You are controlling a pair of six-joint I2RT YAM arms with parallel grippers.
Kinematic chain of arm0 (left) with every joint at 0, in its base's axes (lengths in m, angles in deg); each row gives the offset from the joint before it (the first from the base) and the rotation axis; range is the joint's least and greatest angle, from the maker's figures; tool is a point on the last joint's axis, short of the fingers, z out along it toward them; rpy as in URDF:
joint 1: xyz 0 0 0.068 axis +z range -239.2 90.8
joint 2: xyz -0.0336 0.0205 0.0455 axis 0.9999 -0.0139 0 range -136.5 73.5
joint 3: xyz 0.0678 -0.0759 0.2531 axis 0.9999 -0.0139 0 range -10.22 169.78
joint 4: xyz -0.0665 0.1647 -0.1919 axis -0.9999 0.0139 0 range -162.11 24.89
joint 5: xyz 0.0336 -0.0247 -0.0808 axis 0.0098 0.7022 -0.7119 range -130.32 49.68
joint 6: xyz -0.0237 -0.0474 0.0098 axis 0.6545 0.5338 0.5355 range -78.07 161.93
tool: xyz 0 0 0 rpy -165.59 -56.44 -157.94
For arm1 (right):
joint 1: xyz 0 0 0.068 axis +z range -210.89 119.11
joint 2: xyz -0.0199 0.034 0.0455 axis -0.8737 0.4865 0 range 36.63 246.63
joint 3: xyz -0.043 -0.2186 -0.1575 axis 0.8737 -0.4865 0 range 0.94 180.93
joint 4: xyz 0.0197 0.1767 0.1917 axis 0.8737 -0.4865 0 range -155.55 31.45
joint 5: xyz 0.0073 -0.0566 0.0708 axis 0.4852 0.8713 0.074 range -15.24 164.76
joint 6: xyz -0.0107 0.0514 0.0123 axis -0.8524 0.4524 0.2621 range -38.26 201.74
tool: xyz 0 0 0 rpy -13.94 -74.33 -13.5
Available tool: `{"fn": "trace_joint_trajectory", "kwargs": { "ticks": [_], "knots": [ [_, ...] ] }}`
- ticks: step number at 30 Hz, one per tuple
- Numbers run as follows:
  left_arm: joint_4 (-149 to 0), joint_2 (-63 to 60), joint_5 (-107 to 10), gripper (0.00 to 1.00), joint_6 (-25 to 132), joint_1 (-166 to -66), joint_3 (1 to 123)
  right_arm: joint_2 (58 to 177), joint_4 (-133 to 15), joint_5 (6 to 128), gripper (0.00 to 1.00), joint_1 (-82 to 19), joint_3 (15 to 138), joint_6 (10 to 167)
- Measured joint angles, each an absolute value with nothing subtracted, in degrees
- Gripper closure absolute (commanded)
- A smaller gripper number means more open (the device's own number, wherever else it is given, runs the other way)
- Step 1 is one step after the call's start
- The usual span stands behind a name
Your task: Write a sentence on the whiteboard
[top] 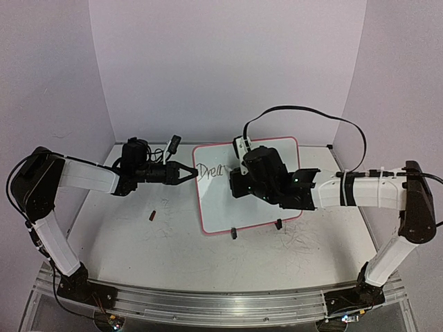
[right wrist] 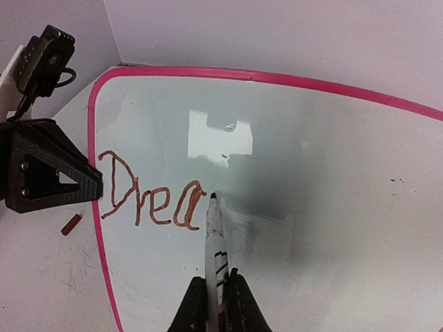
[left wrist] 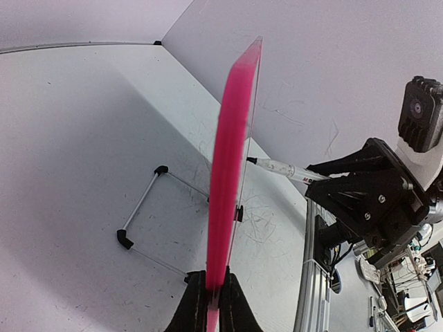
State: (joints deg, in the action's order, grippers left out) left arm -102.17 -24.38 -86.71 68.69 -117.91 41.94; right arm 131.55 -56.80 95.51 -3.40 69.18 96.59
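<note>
The board (top: 239, 211) looks light, stiff, slick; my left gripper (top: 190, 173) pinches its frame, my right gripper (right wrist: 216, 294) clamps the thin marker (right wrist: 214, 232).

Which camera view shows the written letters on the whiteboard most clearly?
The right wrist view: the letters "Drea" read large and sharp beside the marker tip. The top view shows them tiny; the left wrist view sees the whiteboard edge-on, no writing.

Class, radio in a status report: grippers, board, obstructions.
Left gripper shut on whiteboard edge. Right gripper shut on marker, tip at board. Sentence reads "Drea". Nothing ahead of tip.
</note>
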Motion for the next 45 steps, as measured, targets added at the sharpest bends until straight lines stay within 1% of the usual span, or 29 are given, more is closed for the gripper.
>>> {"fn": "trace_joint_trajectory", "kwargs": {
  "ticks": [15,30,45],
  "knots": [
    [-102.15,-24.38,-86.69,1.0,68.69,-117.91,41.94,132.09,-56.79,95.49,1.0,-3.4,68.98,97.18],
    [-102.09,-24.38,-86.64,1.0,68.71,-117.91,41.94,131.1,-55.81,94.55,1.0,-2.89,65.42,99.67],
    [-102.13,-24.38,-86.64,1.0,68.7,-117.91,41.94,131.02,-55.96,94.58,1.0,-2.87,65.49,99.78]
  ]
}}
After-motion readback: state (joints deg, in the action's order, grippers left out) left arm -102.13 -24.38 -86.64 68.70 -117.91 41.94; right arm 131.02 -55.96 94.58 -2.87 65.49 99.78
